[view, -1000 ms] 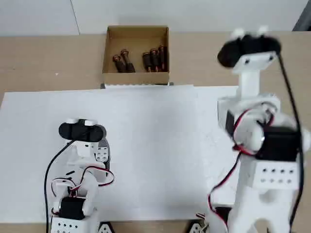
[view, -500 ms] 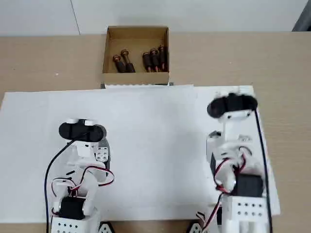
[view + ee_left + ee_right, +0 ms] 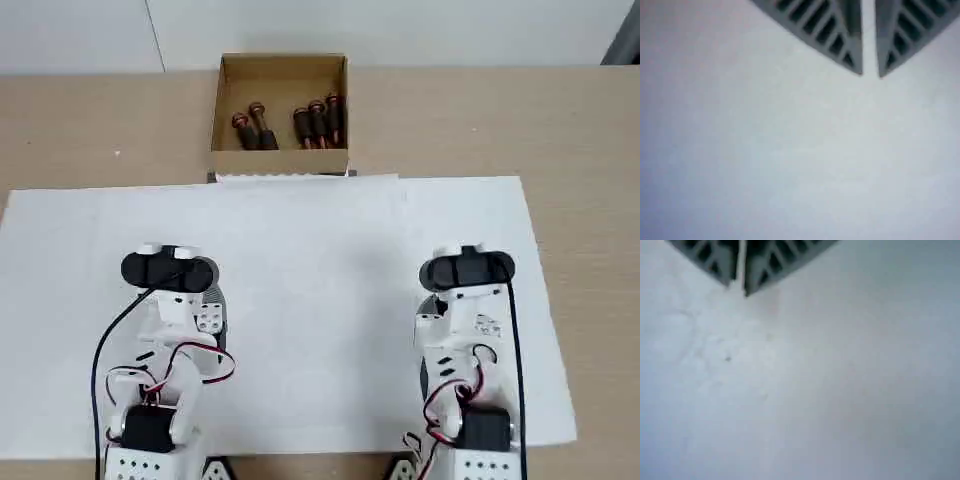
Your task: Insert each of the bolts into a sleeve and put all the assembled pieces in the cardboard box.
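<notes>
Left gripper (image 3: 870,75): the two grey ribbed fingers (image 3: 830,30) lie almost together. Only a narrow, even slit runs between them down to the tips. Nothing is in the slit. The tips hang just over the large white paper sheet (image 3: 320,260), and I cannot tell whether they touch it.

Right gripper (image 3: 738,289): its grey ribbed fingers (image 3: 775,260) are closed tighter, with a hairline gap at the tips. It holds nothing, and the tips are close above the same sheet, where I see a few faint marks on the paper.

From the high view, the left arm (image 3: 165,340) and the right arm (image 3: 462,330) sit folded at the near edge of the light wooden table (image 3: 580,130). They are well apart from each other and both are over the sheet.

The open-topped brown cardboard box (image 3: 283,160) stands at the far side of the table, just past the sheet's far edge. It is well away from both grippers.

I count five dark bolt-and-sleeve pieces (image 3: 318,122) lying on the box floor. Two are on the left half, angled toward each other, and three lie side by side on the right half. Each shows a reddish-brown end pointing away from the arms.
</notes>
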Available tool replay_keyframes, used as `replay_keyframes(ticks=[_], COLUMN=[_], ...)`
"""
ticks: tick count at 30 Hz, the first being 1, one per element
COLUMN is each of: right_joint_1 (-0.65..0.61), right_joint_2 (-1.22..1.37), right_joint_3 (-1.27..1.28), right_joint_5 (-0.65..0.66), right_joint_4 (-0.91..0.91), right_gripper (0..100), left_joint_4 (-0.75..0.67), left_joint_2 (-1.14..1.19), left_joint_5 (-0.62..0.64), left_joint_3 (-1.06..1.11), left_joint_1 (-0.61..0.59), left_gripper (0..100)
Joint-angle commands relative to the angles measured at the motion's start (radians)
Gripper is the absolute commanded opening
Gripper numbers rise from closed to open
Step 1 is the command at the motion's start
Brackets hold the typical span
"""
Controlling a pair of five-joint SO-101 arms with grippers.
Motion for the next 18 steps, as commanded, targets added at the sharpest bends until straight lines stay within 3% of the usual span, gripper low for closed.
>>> replay_keyframes(ticks=[1, 9, 18], right_joint_1=[0.007, 0.004, 0.01], right_joint_2=[-0.004, -0.025, -0.025], right_joint_3=[0.012, 0.1, 0.098], right_joint_5=[-0.011, -0.012, -0.112], right_joint_4=[-0.03, -0.113, -0.096], right_gripper=[0.2, 0.2, 0.3], left_joint_4=[0.0, 0.0, 0.0], left_joint_2=[-0.009, -0.009, -0.009], left_joint_5=[-0.006, -0.006, -0.006], left_joint_3=[-0.004, -0.004, -0.004], left_joint_1=[-0.003, -0.003, -0.003], left_gripper=[1, 1, 1])
